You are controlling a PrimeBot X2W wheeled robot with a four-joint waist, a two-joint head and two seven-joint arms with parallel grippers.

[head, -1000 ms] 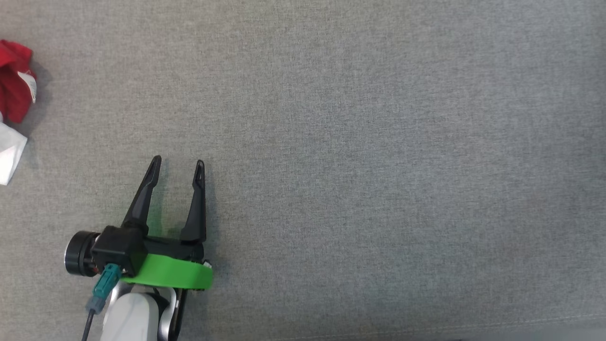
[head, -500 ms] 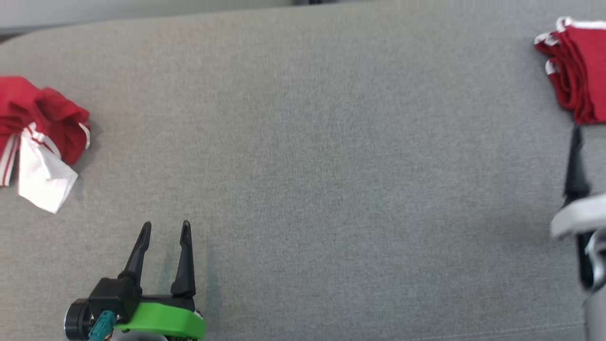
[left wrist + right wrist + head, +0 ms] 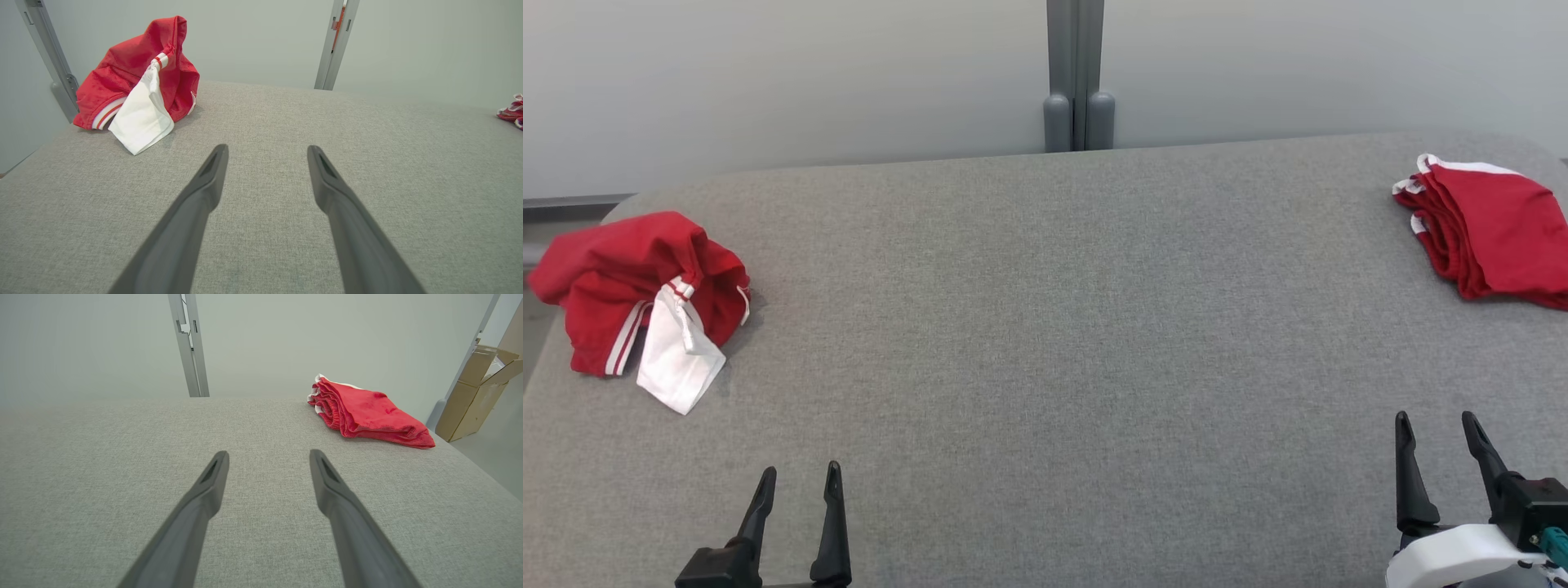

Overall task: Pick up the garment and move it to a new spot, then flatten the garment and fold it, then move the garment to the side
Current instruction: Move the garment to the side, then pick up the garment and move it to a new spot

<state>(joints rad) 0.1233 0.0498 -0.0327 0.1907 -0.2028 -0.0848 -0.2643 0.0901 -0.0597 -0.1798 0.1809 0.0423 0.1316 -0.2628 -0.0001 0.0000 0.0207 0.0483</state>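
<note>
Wall (image 3: 768,73): pale and plain, running behind the far edge of the table.
Table (image 3: 1045,343): a wide top covered in grey woven cloth, with rounded far corners. Both grippers are over its near part.
Post (image 3: 1075,73): a grey upright against the wall, behind the middle of the table's far edge.
Cardboard box (image 3: 478,392): brown with its flaps open, standing past the table's right end, as seen from the right wrist.
Crumpled garment (image 3: 637,294): red cloth in a loose heap near the table's far left corner. It has white-and-red striped trim, and a white flap hangs out on the near side. It lies on the table untouched, well ahead of the left gripper and to its left.
Folded stack (image 3: 1494,237): red cloth with white edging, folded flat in layers near the table's far right corner. How many pieces it holds is hard to count from here.
Left gripper (image 3: 800,469): at the lower left of the head view, fingers pointing away from the robot. Its jaws are spread wide, with only bare grey cloth between them.
Right gripper (image 3: 1435,418): at the lower right of the head view, likewise spread and empty. The folded stack is well ahead of it and slightly to its right.
</note>
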